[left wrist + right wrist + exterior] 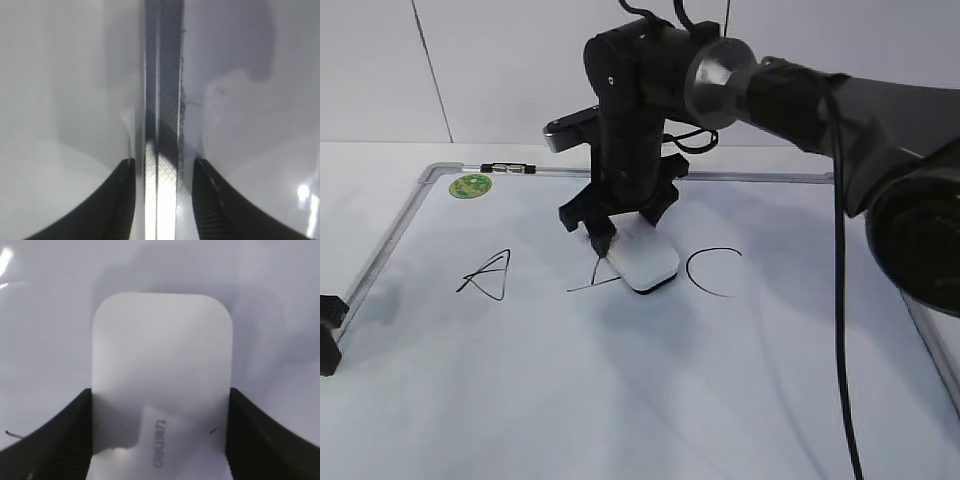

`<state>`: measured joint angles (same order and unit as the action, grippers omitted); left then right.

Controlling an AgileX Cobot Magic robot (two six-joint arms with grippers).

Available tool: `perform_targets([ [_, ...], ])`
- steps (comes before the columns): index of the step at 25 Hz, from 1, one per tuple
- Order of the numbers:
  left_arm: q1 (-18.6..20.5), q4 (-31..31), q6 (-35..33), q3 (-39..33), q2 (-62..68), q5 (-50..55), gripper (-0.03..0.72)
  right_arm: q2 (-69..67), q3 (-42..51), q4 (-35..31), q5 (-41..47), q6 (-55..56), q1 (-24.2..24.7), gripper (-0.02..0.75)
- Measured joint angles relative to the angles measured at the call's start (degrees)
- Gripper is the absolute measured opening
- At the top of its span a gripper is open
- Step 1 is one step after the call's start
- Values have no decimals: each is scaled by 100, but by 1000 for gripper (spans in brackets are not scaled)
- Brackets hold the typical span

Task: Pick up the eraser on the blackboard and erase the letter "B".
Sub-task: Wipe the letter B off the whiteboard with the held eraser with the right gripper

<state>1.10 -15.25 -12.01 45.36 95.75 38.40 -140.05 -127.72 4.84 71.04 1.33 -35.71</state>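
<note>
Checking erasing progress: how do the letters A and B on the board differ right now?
The A is complete and uncovered; of the B only a short slanted stroke and a longer line along the bottom show. The A stands clear of the eraser, while the eraser, held by the right gripper, lies over the B. Both are black marker.

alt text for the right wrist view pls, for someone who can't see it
A white eraser with rounded corners and grey lettering lies flat on the blackboard, gripped on both sides by the right gripper, whose two black fingers press its long edges.
</note>
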Motion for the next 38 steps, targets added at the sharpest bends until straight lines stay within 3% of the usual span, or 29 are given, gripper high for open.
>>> perform_targets([
  [14, 11, -43, 20, 171, 257, 320, 99, 0, 0, -51, -13, -164, -37, 543],
  [23, 11, -8, 34, 179, 257, 382, 92, -12, 0, -517, -22, -223, -138, 543],
  [28, 11, 5, 34, 179, 262, 382, 92, -12, 0, -98, -26, -289, -356, 543],
  [38, 11, -6, 34, 183, 270, 394, 92, -12, 0, 455, -26, -240, -208, 543],
])
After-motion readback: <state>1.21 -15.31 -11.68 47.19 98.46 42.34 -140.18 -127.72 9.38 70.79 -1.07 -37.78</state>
